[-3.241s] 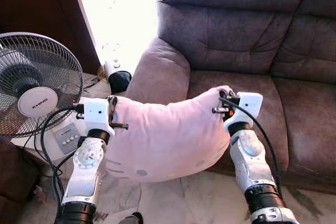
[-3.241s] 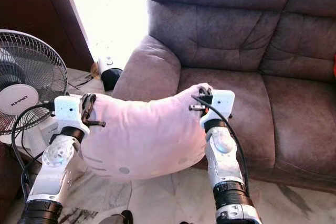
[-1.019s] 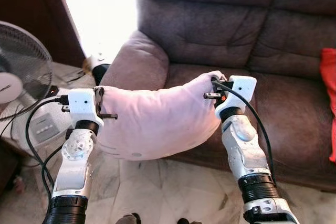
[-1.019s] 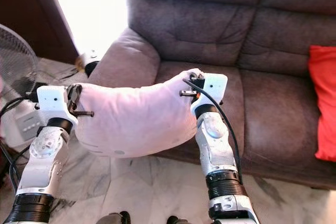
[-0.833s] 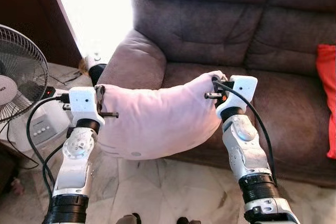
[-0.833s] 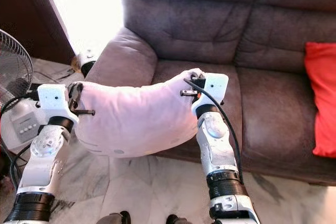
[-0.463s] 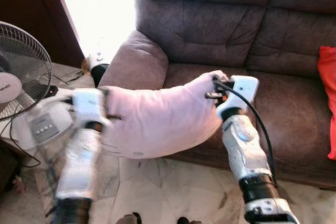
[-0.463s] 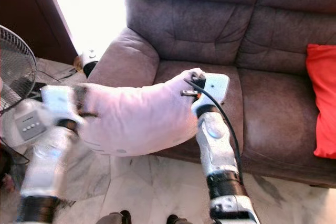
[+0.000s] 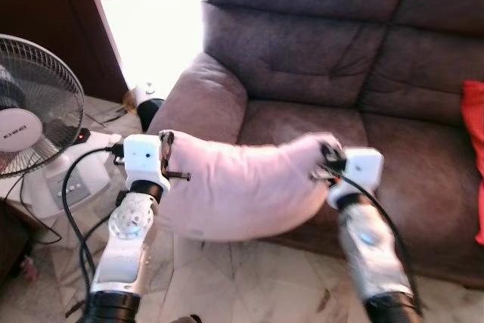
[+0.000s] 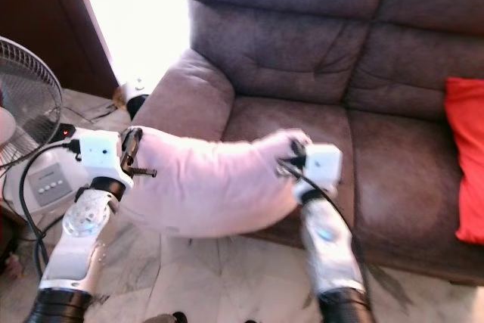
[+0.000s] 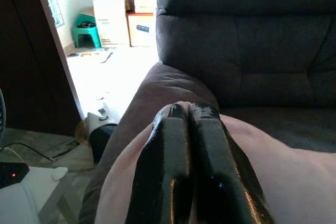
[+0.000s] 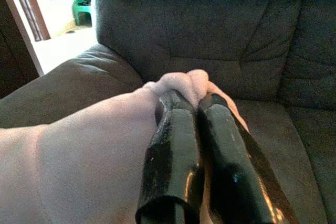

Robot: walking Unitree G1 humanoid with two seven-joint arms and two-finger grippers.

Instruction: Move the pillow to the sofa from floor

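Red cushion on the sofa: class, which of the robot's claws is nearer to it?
Right. The right claw, pinching the pink pillow, hangs over the seat toward the red cushion; the left claw is beyond the armrest.

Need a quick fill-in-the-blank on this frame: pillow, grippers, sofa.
1. The soft pale pink pillow is held at its two ends by ____ grippers.
2. The left gripper has its jaws ____ on the pillow.
3. The cushion on the brown sofa is ____ in colour.

Missing: both; shut; red
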